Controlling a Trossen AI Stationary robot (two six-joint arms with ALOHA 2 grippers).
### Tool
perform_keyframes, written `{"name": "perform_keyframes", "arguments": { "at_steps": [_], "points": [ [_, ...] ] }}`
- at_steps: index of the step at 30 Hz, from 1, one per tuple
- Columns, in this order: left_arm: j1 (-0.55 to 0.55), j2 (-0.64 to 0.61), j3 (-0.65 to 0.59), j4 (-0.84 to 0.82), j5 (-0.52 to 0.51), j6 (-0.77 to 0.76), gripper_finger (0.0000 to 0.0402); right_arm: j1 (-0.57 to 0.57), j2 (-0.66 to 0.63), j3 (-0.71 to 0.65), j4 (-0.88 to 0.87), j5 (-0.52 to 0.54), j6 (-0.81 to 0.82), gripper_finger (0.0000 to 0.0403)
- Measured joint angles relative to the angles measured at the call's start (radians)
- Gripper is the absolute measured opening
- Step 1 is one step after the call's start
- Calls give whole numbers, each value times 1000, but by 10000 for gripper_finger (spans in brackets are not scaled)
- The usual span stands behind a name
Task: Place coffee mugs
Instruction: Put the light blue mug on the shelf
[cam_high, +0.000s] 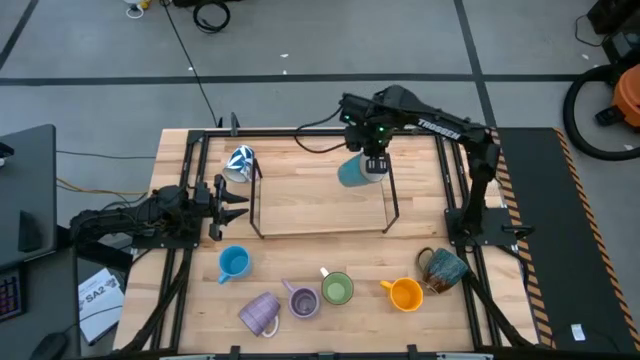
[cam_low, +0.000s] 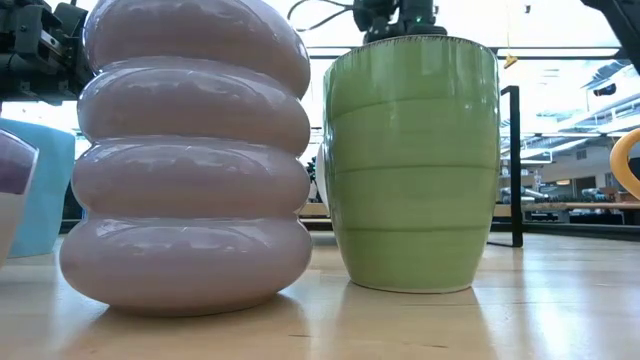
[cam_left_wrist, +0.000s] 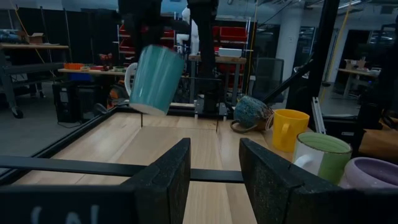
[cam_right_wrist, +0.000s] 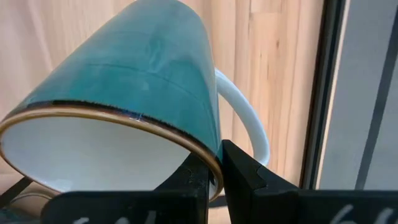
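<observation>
Right claw (cam_right_wrist: 214, 177) is clamped on the rim of the pale teal mug (cam_high: 353, 172). I see the mug hanging clear of the tabletop (cam_high: 320, 195), tilted, inside the black wire frame (cam_high: 390, 205) near its right side. Left claw (cam_left_wrist: 214, 177) sits at the left edge of the tabletop, fingers apart, nothing between them, pointing across at the hanging mug. White mug with blue pattern (cam_high: 240, 162) lies at the frame's far left corner. Rest are on the near strip of the tabletop: bright blue mug (cam_high: 233, 263), two lilac mugs (cam_high: 260, 313) (cam_high: 302, 300), green mug (cam_high: 337, 289), orange mug (cam_high: 404, 294), dark glazed mug (cam_high: 443, 268) by the right arm's base.
</observation>
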Motion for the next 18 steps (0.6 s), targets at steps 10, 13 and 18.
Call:
{"name": "perform_keyframes", "arguments": {
  "at_steps": [10,13,18],
  "points": [
    [0,0,0,-2,0,0,144,-1,51,0,-1,24,-37,30],
    [0,0,0,-9,0,0,144,-1,67,-2,-2,23,-48,30],
    [0,0,0,-15,0,0,144,-6,90,-5,-2,24,-91,31]
  ]
}}
